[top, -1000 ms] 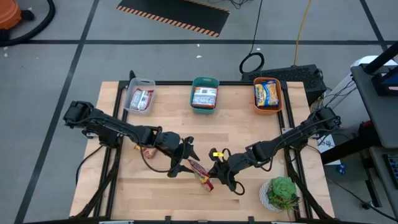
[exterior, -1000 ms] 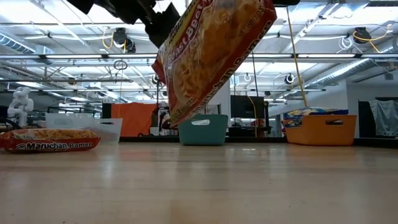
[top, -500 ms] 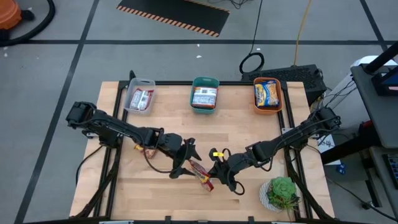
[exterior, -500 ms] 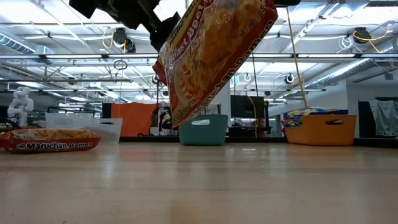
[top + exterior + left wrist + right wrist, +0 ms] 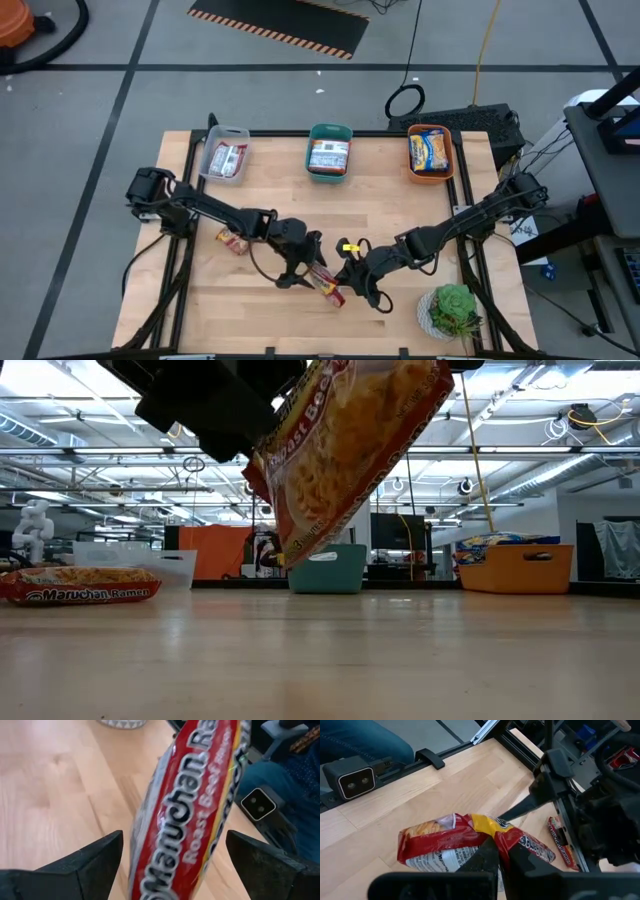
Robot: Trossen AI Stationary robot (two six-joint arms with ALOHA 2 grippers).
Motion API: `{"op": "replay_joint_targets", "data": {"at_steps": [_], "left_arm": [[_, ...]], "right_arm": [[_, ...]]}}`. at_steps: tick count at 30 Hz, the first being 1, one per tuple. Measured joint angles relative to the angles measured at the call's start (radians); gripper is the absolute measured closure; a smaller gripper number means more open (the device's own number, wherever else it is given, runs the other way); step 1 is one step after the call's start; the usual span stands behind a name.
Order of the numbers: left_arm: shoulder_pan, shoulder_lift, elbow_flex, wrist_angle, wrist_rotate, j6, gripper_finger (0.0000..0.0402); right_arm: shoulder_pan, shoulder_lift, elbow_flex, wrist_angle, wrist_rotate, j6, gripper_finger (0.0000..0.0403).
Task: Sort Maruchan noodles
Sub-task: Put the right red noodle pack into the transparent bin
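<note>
Red ramen packet [image 5: 328, 284] pinched by right claw [image 5: 343, 281]; left claw [image 5: 311, 272] spread beside.

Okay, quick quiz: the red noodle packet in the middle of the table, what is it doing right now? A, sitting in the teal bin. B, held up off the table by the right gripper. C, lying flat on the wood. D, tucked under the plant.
B: the right gripper is pinched on the red noodle packet, which the low view shows hanging clear of the table.
</note>
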Motion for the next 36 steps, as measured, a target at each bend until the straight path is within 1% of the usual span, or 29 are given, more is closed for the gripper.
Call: {"op": "replay_joint_targets", "data": {"at_steps": [3, 12, 19, 22, 26, 28, 33, 36], "left_arm": [[0.009, 0.000, 0.000, 0.006, 0.001, -0.012, 0.0062], [0.030, 0.000, 0.000, 0.044, 0.004, -0.013, 0.0158], [0.030, 0.000, 0.000, 0.041, 0.016, 0.031, 0.0212], [0.031, 0.000, -0.001, 0.039, 0.015, 0.060, 0.0232], [0.032, 0.000, -0.001, 0.034, 0.008, 0.080, 0.0243], [0.033, 0.000, -0.001, 0.034, 0.007, 0.081, 0.0244], [0.042, 0.000, -0.001, 0.031, 0.008, 0.076, 0.0244], [0.050, 0.000, -0.001, 0.015, 0.007, 0.074, 0.0245]], "right_arm": [[0.000, 0.000, 0.000, -0.003, 0.000, 0.000, 0.0403], [0.000, 0.000, 0.000, -0.007, 0.000, 0.000, 0.0403], [-0.001, 0.000, 0.000, -0.008, 0.003, 0.027, 0.0403], [0.001, -0.001, 0.000, -0.009, 0.061, 0.031, 0.0403], [0.007, -0.002, 0.000, -0.012, 0.168, 0.068, 0.0402], [0.011, -0.002, 0.000, -0.016, 0.203, 0.071, 0.0396], [0.015, -0.002, 0.000, -0.018, 0.220, 0.091, 0.0363], [0.018, -0.002, 0.000, -0.032, 0.287, 0.116, 0.0335]]}}
